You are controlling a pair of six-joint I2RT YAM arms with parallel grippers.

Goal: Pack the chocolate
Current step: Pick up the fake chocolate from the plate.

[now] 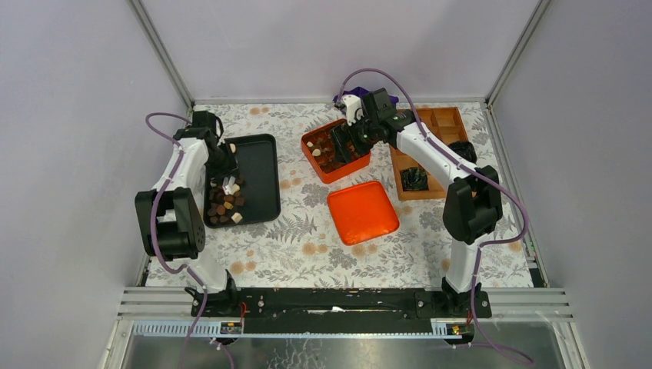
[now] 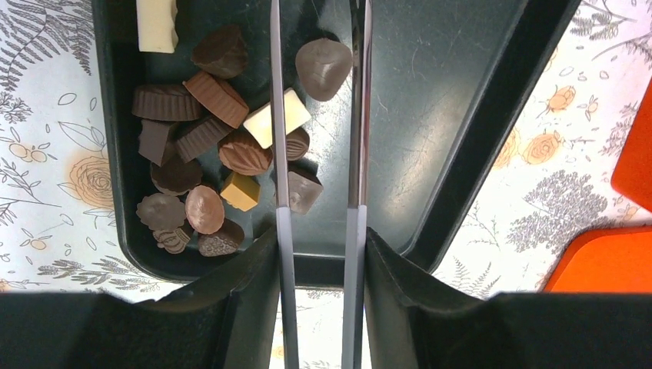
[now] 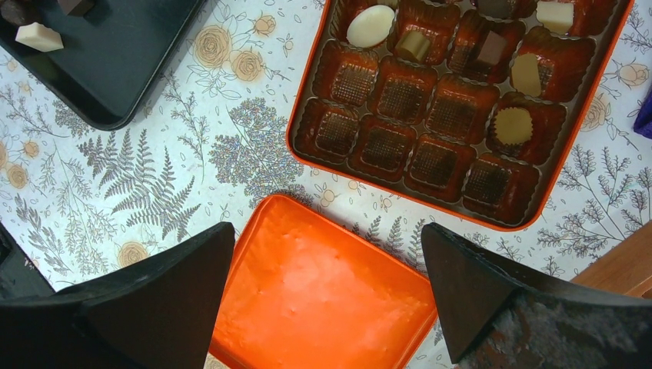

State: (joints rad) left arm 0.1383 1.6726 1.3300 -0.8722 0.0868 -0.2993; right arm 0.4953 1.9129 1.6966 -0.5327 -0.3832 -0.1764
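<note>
Floral tbl (image 1: 292, 246): choc (image 2: 207, 138) on blk tray (image 2: 430, 115).

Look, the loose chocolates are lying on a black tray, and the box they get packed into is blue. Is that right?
Almost. The chocolates do lie loose on the black tray, but the box they get packed into is orange, not blue. The right wrist view shows it best.

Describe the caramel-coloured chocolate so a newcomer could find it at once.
Start at the black tray on the table's left side. In its heap of chocolates lies one small caramel cube, the only yellow-tan piece among brown and white ones.
</note>
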